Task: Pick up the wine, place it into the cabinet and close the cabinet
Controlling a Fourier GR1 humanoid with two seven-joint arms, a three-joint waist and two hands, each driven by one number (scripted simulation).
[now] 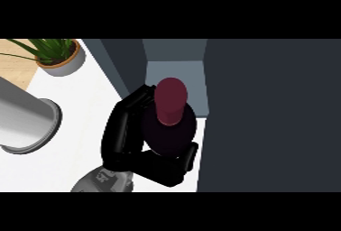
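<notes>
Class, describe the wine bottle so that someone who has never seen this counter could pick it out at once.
Find the dark cabinet at the right of the white counter. Just before its opening, a black hand curls round the wine bottle. It is the only dark, upright thing with a maroon top; the potted plant stands far left.

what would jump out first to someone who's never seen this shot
At the middle, a black hand is curled round a dark wine bottle with a maroon cap, held upright at the mouth of the open cabinet, whose dark door fills the right side. At the upper left sits a potted plant, with a grey cylinder below it on the white counter.
</notes>
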